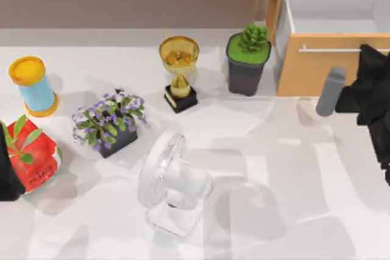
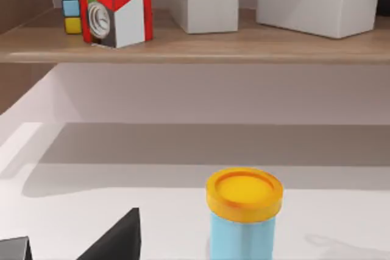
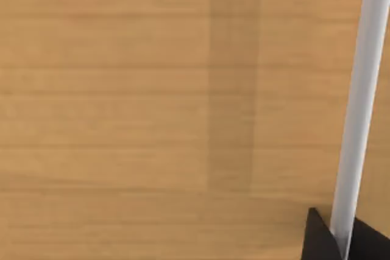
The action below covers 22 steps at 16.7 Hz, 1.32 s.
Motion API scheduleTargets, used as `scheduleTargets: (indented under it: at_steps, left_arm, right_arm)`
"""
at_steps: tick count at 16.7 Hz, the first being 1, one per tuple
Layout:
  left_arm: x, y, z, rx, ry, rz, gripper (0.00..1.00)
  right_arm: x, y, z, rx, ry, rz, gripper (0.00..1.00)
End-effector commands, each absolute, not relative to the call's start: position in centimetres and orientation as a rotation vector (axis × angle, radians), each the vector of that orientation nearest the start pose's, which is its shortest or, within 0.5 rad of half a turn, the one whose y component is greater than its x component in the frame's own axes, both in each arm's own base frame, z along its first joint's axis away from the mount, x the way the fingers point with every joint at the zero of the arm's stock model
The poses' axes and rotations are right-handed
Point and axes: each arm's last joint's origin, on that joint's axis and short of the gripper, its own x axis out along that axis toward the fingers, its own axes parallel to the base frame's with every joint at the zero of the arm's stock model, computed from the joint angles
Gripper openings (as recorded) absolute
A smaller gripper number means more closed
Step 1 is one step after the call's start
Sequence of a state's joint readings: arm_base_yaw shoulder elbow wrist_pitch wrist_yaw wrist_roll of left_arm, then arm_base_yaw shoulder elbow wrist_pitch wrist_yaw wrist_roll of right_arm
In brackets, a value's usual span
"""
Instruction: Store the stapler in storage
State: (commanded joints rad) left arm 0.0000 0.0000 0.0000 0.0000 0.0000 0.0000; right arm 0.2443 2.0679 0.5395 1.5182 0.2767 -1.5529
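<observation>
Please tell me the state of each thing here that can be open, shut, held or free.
drawer, open, white inside showing.
handle, held between the right gripper fingers.
left gripper, open, holding nothing.

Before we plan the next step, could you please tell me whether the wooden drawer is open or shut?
Open: the drawer is pulled out, its white inside visible behind the front panel. The right gripper is at the handle.

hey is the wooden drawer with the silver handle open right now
Yes, in the top view the light-wood drawer is pulled out, its white inside showing behind the front panel with the silver bar handle.
</observation>
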Motion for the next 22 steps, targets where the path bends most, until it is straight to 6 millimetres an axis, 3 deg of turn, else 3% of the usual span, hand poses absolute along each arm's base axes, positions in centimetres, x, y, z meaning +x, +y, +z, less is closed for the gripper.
scheduleTargets:
  at_steps: [7,15,22]
  left_arm:
    - [10.6,-0.1,16.0,0.0,0.0,0.0,1.0]
    - [10.6,-0.1,16.0,0.0,0.0,0.0,1.0]
    - [10.6,-0.1,16.0,0.0,0.0,0.0,1.0]
  right_arm:
    - [31.8,7.1,8.8,-1.567,0.013,-0.004,0.0]
    - [37.2,7.1,8.8,-1.568,0.013,0.001,0.0]
    - [38.0,7.1,8.6,-1.568,0.022,0.009,0.0]
